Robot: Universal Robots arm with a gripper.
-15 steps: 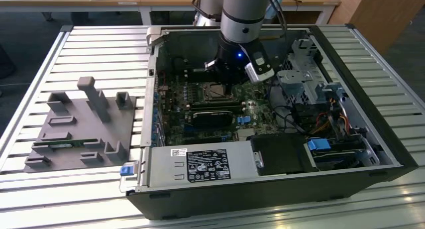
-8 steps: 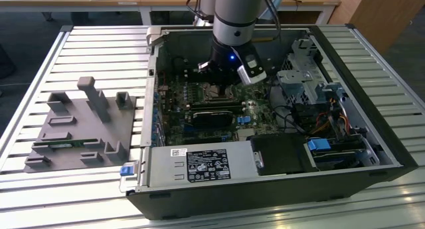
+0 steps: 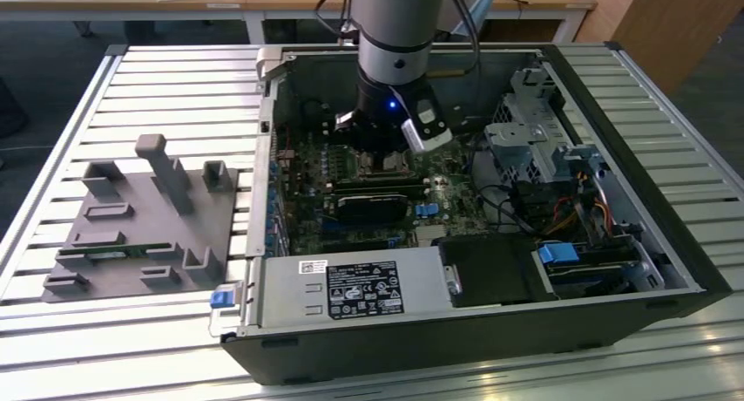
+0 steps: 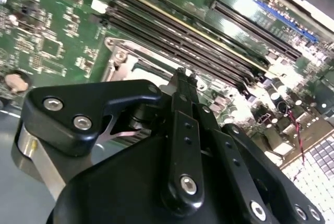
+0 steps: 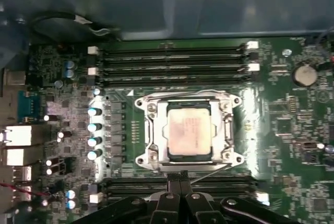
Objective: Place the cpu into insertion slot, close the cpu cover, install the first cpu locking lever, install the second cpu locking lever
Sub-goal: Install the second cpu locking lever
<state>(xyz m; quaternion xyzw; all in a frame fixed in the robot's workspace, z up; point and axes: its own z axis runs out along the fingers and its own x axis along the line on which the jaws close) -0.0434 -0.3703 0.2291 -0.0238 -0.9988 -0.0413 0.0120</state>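
In the first wrist view the dull grey square cpu [image 5: 189, 131] is seen seated in the socket, framed by the thin silvery cpu cover [image 5: 189, 131] on the green board [image 5: 292, 130], while the black hand [image 5: 180, 178] is held closed and empty just beside the socket.

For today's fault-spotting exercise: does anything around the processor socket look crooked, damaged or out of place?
Nothing stands out. In the first wrist view the cpu lies square in the socket, framed evenly by the cpu cover, with the hand at the socket's edge.
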